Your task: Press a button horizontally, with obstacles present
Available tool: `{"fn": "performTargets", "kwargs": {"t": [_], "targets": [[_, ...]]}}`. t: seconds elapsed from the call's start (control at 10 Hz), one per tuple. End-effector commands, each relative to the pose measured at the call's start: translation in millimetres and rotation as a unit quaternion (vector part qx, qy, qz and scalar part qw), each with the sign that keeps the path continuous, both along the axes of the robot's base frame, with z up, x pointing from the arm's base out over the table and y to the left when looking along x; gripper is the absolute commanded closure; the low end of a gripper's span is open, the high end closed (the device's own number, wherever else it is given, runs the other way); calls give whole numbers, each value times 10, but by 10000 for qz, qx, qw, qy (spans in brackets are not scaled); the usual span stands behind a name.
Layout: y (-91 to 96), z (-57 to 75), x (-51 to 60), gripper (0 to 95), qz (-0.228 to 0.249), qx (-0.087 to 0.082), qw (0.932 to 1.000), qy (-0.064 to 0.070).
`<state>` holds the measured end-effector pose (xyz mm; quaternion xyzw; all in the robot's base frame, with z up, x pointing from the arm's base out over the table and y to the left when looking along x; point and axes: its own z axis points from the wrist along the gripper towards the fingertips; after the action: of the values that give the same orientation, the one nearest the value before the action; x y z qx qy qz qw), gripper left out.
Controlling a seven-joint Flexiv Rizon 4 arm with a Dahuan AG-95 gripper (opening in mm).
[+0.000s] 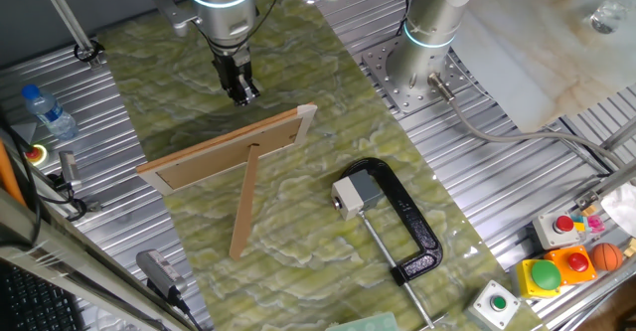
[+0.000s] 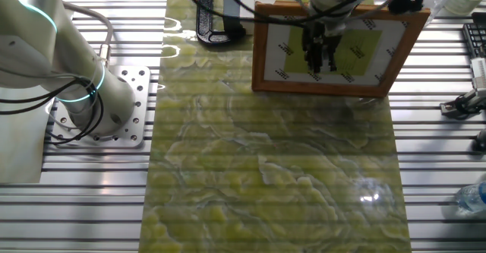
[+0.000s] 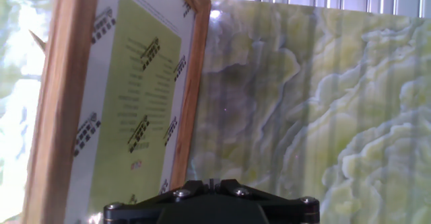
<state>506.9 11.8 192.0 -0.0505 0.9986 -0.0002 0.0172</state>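
On the far side of the wooden frame (image 1: 227, 150) from the button, the tool (image 1: 240, 88) hangs well above the green marbled surface (image 1: 298, 222), pointing down. Its fingers are closed (the hand view catches them together at the bottom edge).

The button box (image 1: 356, 192) sits mid-surface, held in the jaws of a black C-clamp (image 1: 407, 234), well apart from the tool. The frame stands between them, propped on its long strut (image 1: 244, 204), which reaches back toward the button's side.

To my eye the approach has barely begun. A straight line to the box would run into the frame, so I'd carry the tool around the frame's open end or lift it over the top rail, then drop to the height of the box's pale face before any push. The final stroke should be level, square to that face, and short; the clamp should stop the box sliding.

That pale face seems to point away from the clamp's bow, roughly toward the strut. The box is near cubic, so it has no real long axis; the clamp's screw rod (image 1: 383, 246) runs lengthwise down the surface.
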Motion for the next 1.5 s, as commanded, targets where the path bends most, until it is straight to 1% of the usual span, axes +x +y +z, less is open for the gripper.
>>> {"fn": "performTargets", "kwargs": {"t": [0.1,0.3,0.8,1.0,1.1,1.5], "targets": [[64,85,58,950,10,-26,10000,29],[109,141,96,950,57,-50,10000,30],[109,151,99,950,311,-108,9994,48],[77,171,91,950,364,-135,9992,90],[63,181,87,950,358,-158,9992,88],[-13,229,62,950,342,-153,9993,65]]}}
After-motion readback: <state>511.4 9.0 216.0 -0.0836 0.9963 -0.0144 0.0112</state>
